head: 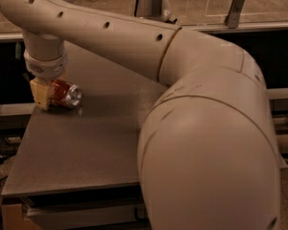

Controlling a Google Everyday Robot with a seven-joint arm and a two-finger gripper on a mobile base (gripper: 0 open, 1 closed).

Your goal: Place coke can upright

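The coke can [67, 94] is a small red can that lies on its side near the left edge of the grey table [86, 143]. Its silver end faces right and toward the camera. My gripper [49, 97] hangs straight down from the wrist and is down at table level, right on the can's left part. Its tan body covers the left end of the can. The can's lettering is hidden.
My large beige arm [206, 128] fills the right half of the view and hides the table's right side. The table's left edge [20, 143] is close to the can. A floor and railing lie behind.
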